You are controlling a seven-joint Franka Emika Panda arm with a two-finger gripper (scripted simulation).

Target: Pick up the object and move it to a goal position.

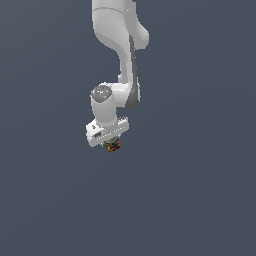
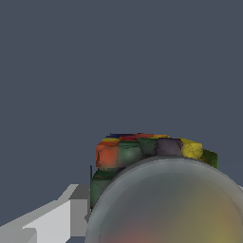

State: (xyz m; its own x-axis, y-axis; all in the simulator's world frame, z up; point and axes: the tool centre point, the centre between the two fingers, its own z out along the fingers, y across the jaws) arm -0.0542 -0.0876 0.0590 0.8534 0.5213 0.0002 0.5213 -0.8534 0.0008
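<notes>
The object (image 1: 113, 146) is a small block patched in red, yellow, green, blue and orange. In the exterior view it peeks out just below my white gripper (image 1: 112, 144), near the middle of the picture. The fingers themselves are mostly hidden by the hand and the block, so the jaws appear closed around it. In the wrist view the object (image 2: 142, 149) fills the area right in front of the camera, and a white part of the hand (image 2: 52, 218) lies beside it.
The white arm (image 1: 117, 45) comes down from the top of the exterior view. Everything around it is a plain dark grey-blue ground (image 1: 200, 200) with no other objects showing.
</notes>
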